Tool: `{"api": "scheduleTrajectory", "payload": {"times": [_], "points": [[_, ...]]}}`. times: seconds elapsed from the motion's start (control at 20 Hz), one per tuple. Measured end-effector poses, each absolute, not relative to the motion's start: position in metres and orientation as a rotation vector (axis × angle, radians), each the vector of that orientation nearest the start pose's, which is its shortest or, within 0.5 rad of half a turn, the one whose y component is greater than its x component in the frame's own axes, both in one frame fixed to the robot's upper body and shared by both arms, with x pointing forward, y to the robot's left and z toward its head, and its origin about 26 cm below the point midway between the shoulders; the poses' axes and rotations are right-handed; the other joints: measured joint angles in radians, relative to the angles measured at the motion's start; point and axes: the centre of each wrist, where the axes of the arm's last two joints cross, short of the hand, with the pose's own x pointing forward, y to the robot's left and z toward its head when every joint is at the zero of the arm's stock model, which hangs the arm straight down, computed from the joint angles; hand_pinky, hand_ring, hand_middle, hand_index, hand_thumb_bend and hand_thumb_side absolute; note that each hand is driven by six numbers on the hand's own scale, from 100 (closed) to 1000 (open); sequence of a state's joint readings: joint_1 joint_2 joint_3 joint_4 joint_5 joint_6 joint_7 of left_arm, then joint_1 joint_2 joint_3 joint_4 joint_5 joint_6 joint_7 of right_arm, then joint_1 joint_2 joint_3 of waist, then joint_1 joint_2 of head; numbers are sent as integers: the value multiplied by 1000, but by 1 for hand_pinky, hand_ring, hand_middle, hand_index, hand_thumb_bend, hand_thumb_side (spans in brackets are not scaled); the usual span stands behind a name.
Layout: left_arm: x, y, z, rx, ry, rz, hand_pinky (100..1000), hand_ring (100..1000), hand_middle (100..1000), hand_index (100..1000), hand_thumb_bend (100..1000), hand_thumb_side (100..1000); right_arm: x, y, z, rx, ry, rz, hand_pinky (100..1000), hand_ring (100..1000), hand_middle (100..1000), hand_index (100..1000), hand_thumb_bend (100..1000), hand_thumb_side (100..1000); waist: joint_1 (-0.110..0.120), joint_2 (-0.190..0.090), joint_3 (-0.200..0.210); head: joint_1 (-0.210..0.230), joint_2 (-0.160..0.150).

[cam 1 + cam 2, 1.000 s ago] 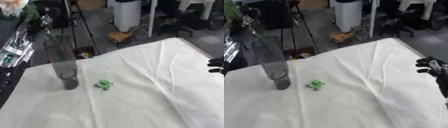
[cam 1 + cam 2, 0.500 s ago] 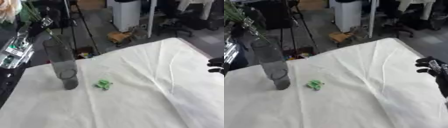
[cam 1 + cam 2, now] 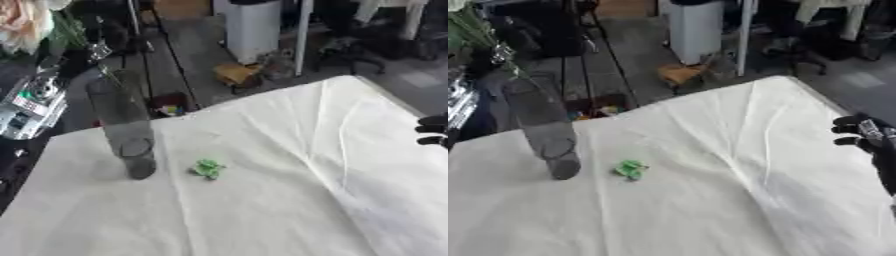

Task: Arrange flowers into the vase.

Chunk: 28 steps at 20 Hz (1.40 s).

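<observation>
My right robot hand (image 3: 866,136) hangs at the right edge of the tabletop (image 3: 710,200), its black fingers curled inward and holding nothing. My left robot hand shows at the left edge, holding a flower by its stem.

Out across the white cloth, near the middle, lies a small green scrap (image 3: 208,169) — leafy in colour, its shape too small to make out. Just beside it, to the left, the tall clear vase (image 3: 124,127) stands upright on the cloth, near the tabletop's left edge. A thin green stem (image 3: 112,75) leans into its mouth from the upper left, and a pale peach flower (image 3: 22,22) shows at the top left corner, above and well apart from the vase rim.

I can read no writing, brand or label anywhere; my silvery left hand, left of the vase, carries markings too blurred to make out.

Compared with a second ago, the flower has come lower and fuller into the corner of the left eye view, the stem with it — the vase, the green scrap and my right hand have stayed where they were.
</observation>
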<state>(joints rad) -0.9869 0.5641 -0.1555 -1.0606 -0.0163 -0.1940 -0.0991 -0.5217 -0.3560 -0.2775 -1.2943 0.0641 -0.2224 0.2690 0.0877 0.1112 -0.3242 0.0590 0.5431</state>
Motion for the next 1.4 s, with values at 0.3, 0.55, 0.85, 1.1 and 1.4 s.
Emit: {"api": "scheduleTrajectory", "payload": {"times": [0.3,0.55,0.85,1.1,1.4], "points": [[467,301,262,416,-2056,-745,751,650,498,727,875,817,394,-367,130,-270,-1993,391,663,734,687,694,100,880,-3,1,3,0,0],[468,304,260,434,-2033,-736,792,692,539,752,887,806,394,-367,130,-270,-1993,391,662,734,687,694,100,878,-3,1,4,-1,0],[468,306,261,503,-2041,-730,840,737,582,772,896,804,394,-367,130,-271,-1993,391,662,733,683,693,100,876,-8,1,6,-5,0],[466,312,265,615,-2056,-742,861,764,617,791,895,813,394,-367,130,-271,-1993,391,661,732,682,691,100,875,-8,1,10,-8,0],[467,314,265,707,-2036,-797,866,778,638,801,932,806,394,-367,130,-272,-1992,392,661,732,682,691,100,874,-8,1,9,-9,0]]}}
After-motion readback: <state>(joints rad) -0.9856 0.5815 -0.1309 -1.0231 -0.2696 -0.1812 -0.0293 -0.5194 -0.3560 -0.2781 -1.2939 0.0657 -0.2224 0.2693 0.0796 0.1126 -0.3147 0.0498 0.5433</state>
